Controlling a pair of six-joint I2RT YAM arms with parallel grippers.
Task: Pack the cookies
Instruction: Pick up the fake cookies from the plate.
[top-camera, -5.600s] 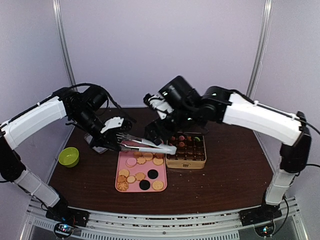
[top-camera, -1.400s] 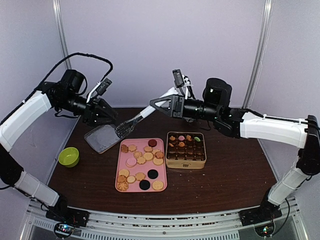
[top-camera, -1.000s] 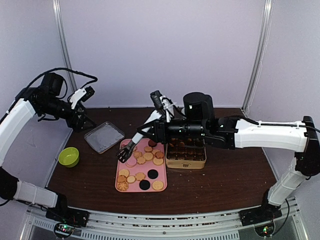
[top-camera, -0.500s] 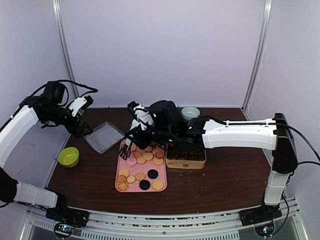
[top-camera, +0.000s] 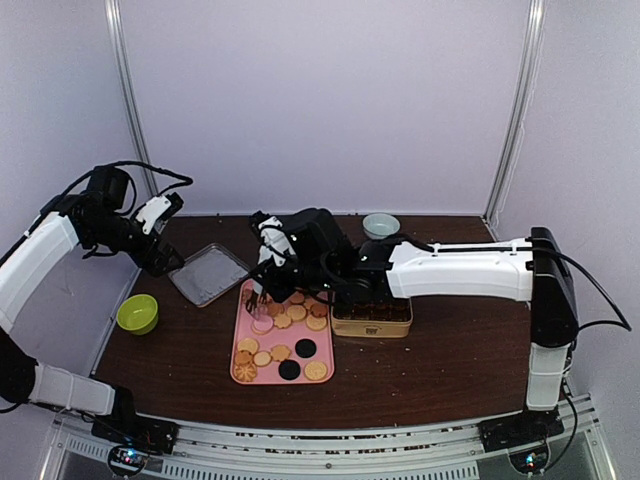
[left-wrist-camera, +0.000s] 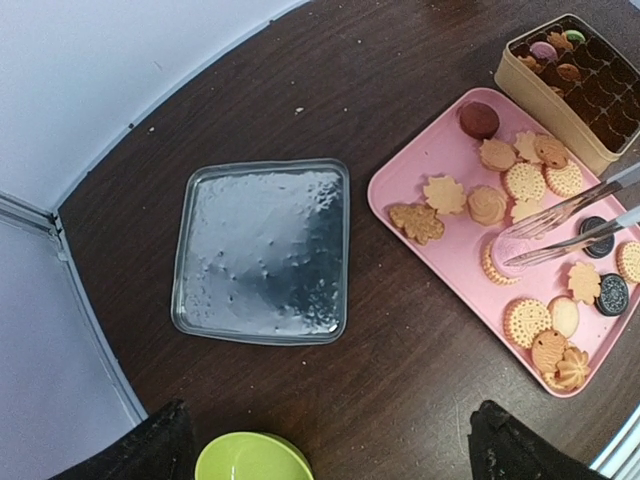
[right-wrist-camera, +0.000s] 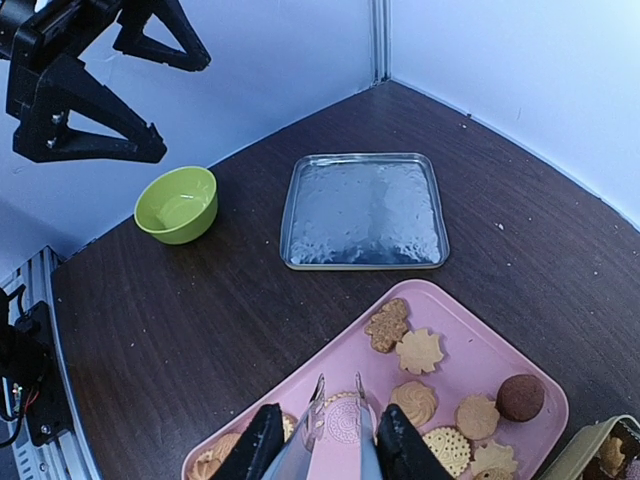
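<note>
The right fingers (right-wrist-camera: 260, 445) pinch tongs (left-wrist-camera: 570, 225), whose tips straddle a pink cookie (left-wrist-camera: 512, 250) on the tray (left-wrist-camera: 425, 160) mid-worktop (top-camera: 450, 350). More cookies (left-wrist-camera: 520, 180) lie around it, and a few sit in the tin (left-wrist-camera: 545, 95) at the tray's 3 o'clock. The left fingers (left-wrist-camera: 150, 455) hang spread high to the left of the lid (left-wrist-camera: 260, 250) at the tray's 10 o'clock.

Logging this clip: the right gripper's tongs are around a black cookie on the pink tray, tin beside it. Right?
No. The right wrist view shows the tongs in the right gripper around a pink round cookie, not a black one. It lies on the pink tray, with the tin beside it.
</note>
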